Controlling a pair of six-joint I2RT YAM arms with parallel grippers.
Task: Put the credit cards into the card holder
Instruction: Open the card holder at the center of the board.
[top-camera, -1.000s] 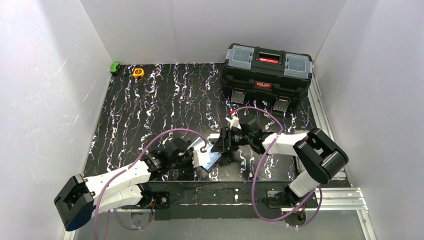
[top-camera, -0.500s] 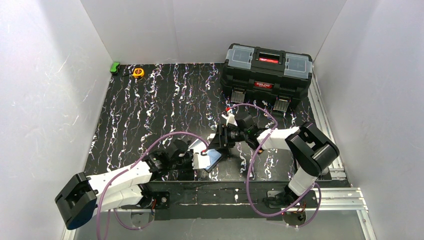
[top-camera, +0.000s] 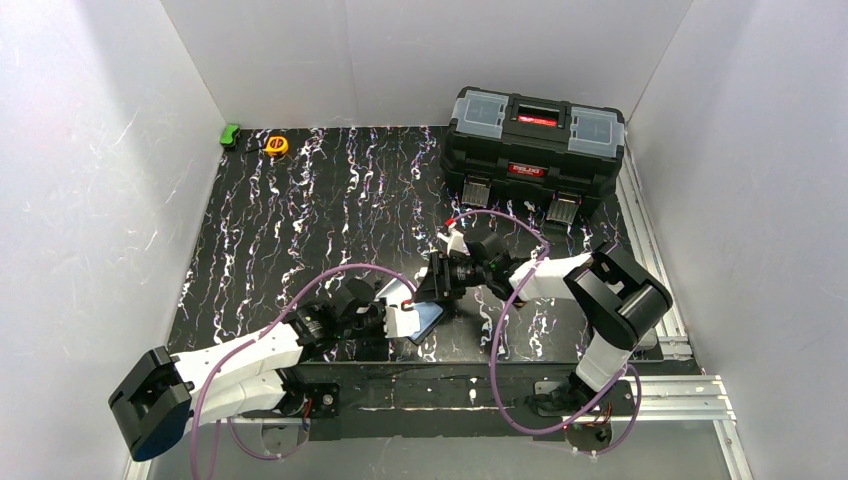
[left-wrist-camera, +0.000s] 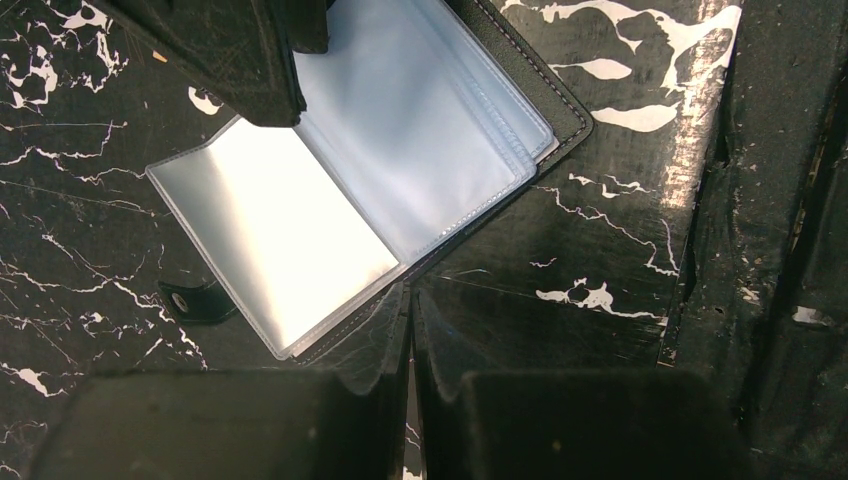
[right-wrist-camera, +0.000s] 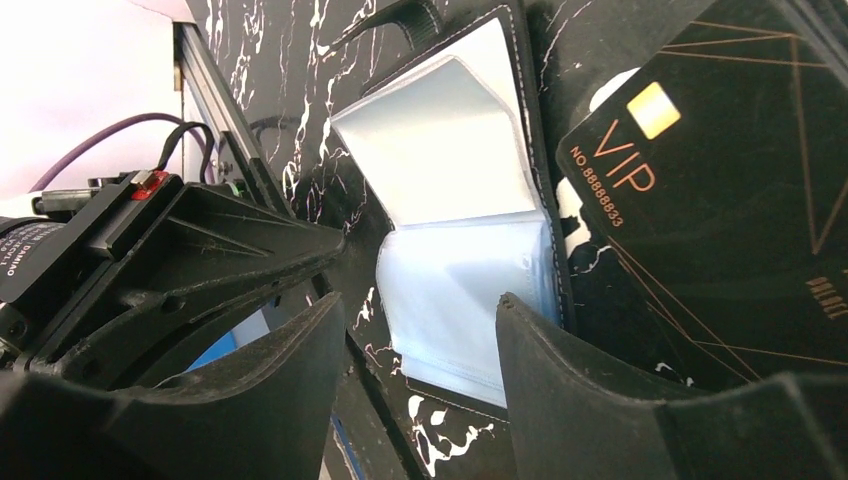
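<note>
Two tools: left (left-wrist-camera: 410, 312) closed; right (right-wrist-camera: 420, 308) parted at holder (left-wrist-camera: 330, 200).

The holder (top-camera: 418, 322) sat boxed in near the front edge: left gripper (top-camera: 385, 320) against its left side, right gripper (top-camera: 426, 291) over its back. A toolbox (top-camera: 535, 140) blocked the back right; the middle of the mat (top-camera: 330, 210) lay open.

card holder (top-camera: 415, 320): near edge | card (right-wrist-camera: 720, 200): perhaps touching it | toolbox (top-camera: 535, 140): far right

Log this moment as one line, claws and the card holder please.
card holder: open, visible sleeves empty | left claw: shut at its edge | right claw: open over it | black VIP card: beside it, not inserted
</note>
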